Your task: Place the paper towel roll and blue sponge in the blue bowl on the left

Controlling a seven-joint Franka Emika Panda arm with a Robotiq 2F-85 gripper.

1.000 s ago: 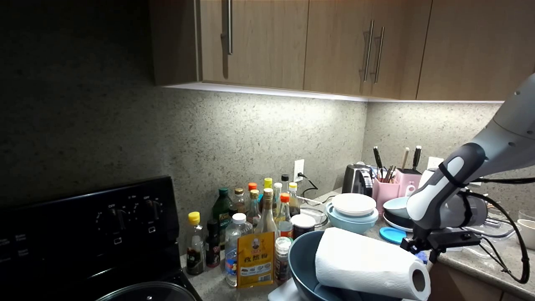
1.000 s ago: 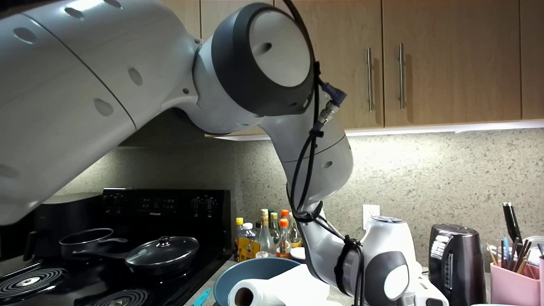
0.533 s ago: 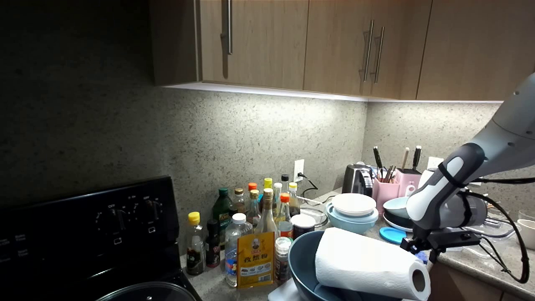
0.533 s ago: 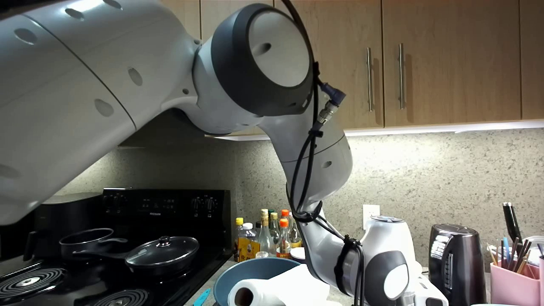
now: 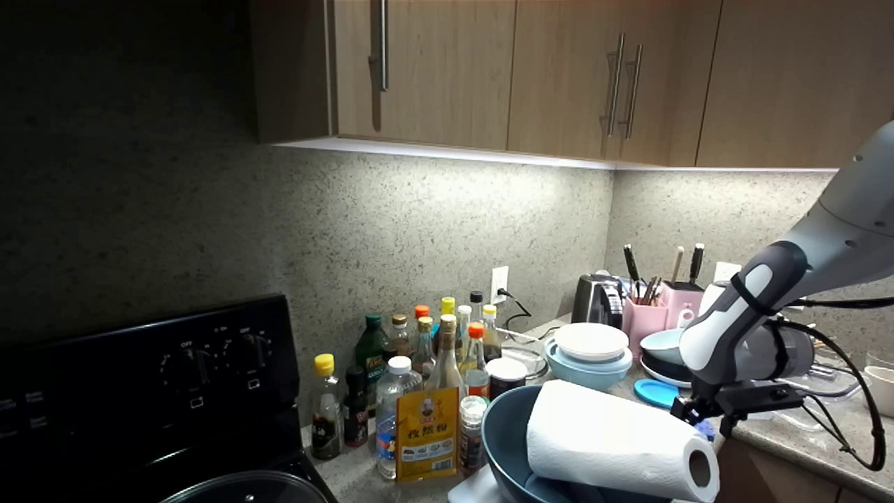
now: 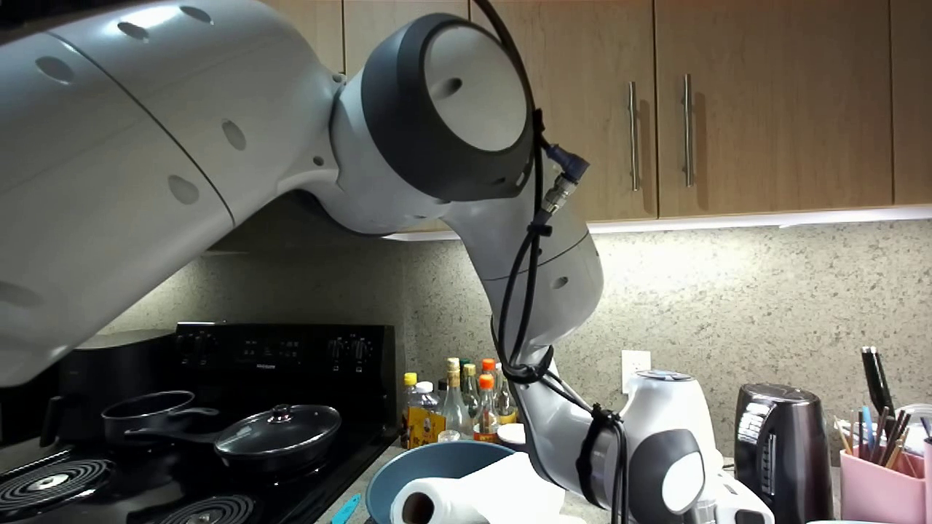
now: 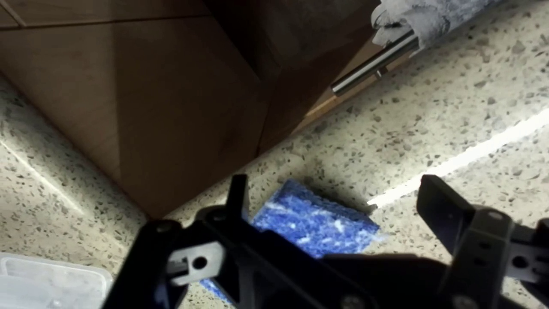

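Observation:
The white paper towel roll [image 5: 614, 443] lies tilted in the large slate-blue bowl [image 5: 504, 433], one end sticking out over the rim. Roll [image 6: 444, 501] and bowl [image 6: 437, 460] also show in the other exterior picture. The blue sponge [image 7: 317, 223] lies on the speckled counter near its front edge; in an exterior view only a bit of the sponge [image 5: 706, 429] shows below the gripper [image 5: 707, 419]. In the wrist view my gripper [image 7: 335, 186] is open, its fingers apart over the sponge. The near part of the sponge is hidden behind the gripper. I cannot tell their exact height gap.
A stack of pale bowls [image 5: 590, 349], a blue lid [image 5: 656, 392] and several bottles [image 5: 447, 356] stand by the bowl. A clear plastic container [image 7: 51, 281] is near the sponge. A cabinet handle [image 7: 373, 64] with a cloth-like white thing is below the counter edge.
The arm has shifted slightly: its upper links sit a little lower and the wrist a little to one side. The roll, bowl and sponge stay in place.

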